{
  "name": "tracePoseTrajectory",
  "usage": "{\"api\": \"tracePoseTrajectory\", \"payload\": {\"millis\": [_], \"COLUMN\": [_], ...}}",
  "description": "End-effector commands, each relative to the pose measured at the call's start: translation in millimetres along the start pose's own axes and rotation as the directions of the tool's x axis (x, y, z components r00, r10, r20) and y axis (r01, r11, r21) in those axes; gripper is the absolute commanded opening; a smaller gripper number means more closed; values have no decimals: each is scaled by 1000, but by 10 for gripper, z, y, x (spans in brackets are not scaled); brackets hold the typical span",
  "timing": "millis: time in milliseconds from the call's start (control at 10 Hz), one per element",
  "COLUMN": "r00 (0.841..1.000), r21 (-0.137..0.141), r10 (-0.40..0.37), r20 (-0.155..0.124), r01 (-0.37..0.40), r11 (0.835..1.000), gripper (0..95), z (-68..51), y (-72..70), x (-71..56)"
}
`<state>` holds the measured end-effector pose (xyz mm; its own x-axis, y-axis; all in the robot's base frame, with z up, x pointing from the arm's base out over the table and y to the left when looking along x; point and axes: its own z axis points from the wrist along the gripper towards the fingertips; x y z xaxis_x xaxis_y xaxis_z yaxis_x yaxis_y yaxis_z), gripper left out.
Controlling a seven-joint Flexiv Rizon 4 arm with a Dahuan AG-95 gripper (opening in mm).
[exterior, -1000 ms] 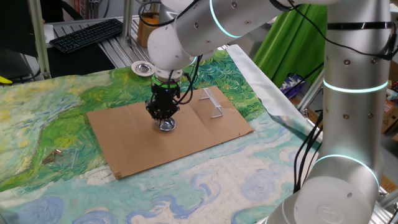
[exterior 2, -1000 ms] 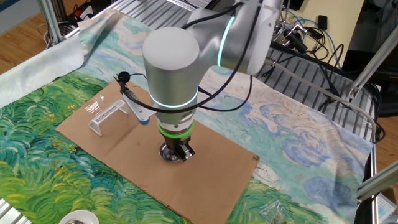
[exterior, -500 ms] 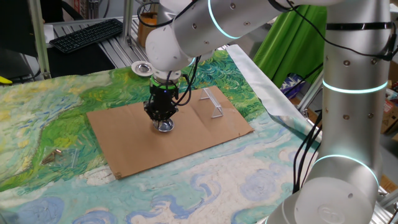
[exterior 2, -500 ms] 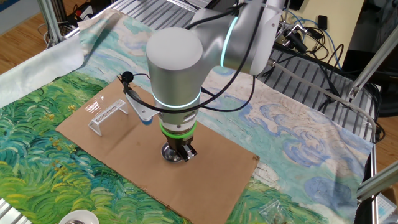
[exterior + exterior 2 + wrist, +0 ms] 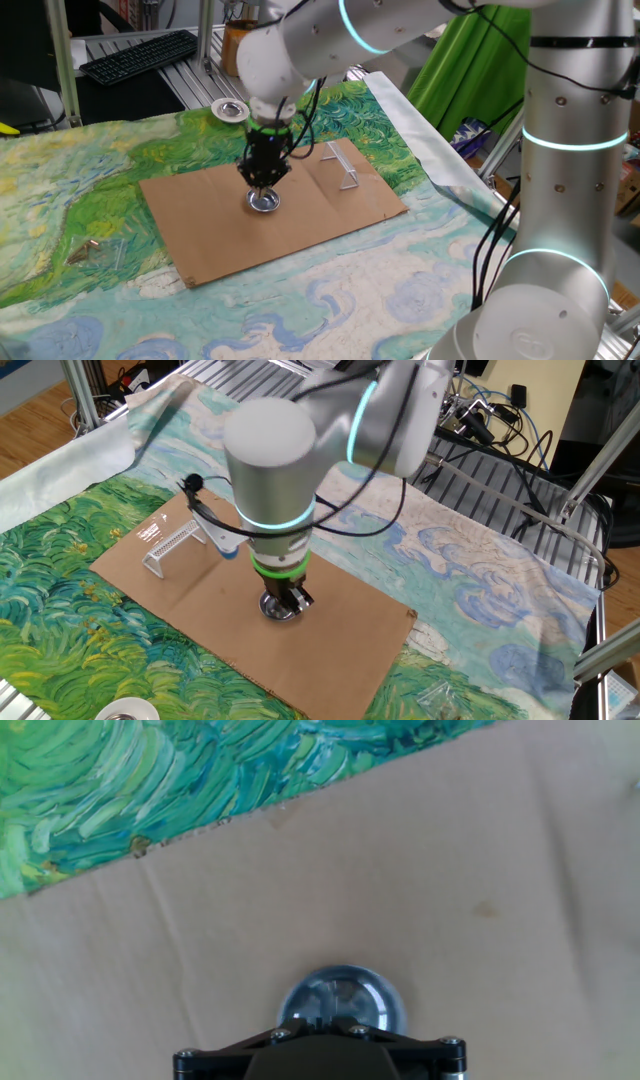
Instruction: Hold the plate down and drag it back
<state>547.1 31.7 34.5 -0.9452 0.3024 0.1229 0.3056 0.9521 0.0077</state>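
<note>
while the plate (image 5: 264,200) lies directly under our gripper (image 5: 265,182) on the cardboard (image 5: 200,230), we move up, though we cannot tell if the fingers are spread.

In one fixed view, you have the plate (image 5: 264,200) lying on the cardboard sheet (image 5: 190,235), near its middle. The gripper (image 5: 266,181) stands directly above the plate, at its 12 o'clock. The wedge piece (image 5: 342,165) sits on the same sheet at the plate's 2 o'clock, well apart. The second dish (image 5: 230,110) rests off the sheet on the cloth (image 5: 60,190), at the plate's 11 o'clock. The keyboard (image 5: 140,54) lies behind that, farther toward 11. The sheet itself lies on the cloth.
</note>
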Motion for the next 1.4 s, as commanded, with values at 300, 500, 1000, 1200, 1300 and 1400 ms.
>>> {"api": "tracePoseTrajectory", "payload": {"millis": [300, 500, 1000, 1200, 1300, 1400], "r00": [996, 994, 982, 981, 981, 981], "r21": [25, 22, 29, 29, 30, 30], "r10": [-87, -106, -146, -152, -151, -151], "r20": [22, 40, 121, 121, 123, 123], "r01": [86, 105, 143, 150, 149, 149], "r11": [996, 994, 989, 988, 988, 988], "gripper": [190, 190, 380, 380, 380, 380], "z": [-281, -433, -486, -486, -485, -486], "y": [-348, -534, -707, -716, -716, -716], "x": [-43, -51, -87, -86, -85, -85]}}
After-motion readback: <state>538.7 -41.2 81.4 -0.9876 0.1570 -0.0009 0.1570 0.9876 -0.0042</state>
